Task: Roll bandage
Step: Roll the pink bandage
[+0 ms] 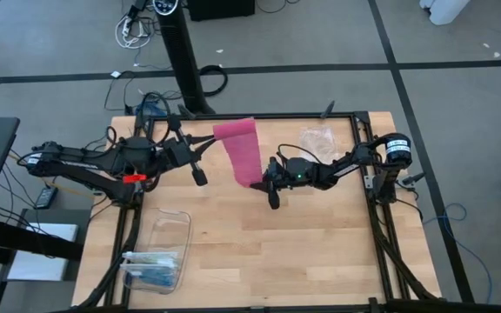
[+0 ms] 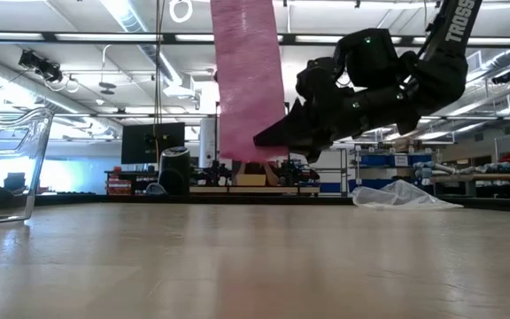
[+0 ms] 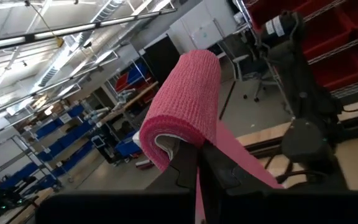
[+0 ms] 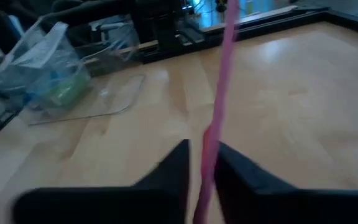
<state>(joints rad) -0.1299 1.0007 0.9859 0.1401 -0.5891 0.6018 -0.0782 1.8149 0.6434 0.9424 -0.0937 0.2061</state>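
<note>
The magenta-pink bandage [image 1: 243,155] runs as a straight strip between my two grippers, high above the wooden table [image 1: 259,252]. Its upper end is a loose roll [image 3: 185,102] at my left gripper [image 3: 199,158], which is raised and shut on it over the table's far left part [image 1: 214,139]. My right gripper [image 1: 268,181] is shut on the strip's lower end [image 2: 248,146], near the table's middle. In the low view the strip hangs upright, and its top runs out of the picture. My left gripper pinches the rolled end of the bandage at the roll's underside [image 3: 194,146] between its two fingers, which point level toward the table's right. The roll sits on the fingertips, lifted clear. The strip [image 3: 247,165] runs from it toward the right arm. My right gripper pinches the strip near its lower end [image 4: 211,140] between its two fingers, which lie across the strip. They come from the table's right side, slanting down [image 2: 268,137]. The strip stands upright above the hold, straight, with its end clear of the table.
A clear plastic bag [image 1: 317,139] lies at the table's far right. A clear plastic box with blue contents [image 1: 156,252] stands at the near left edge. Black frame rails [image 1: 374,174] run along the table's sides.
</note>
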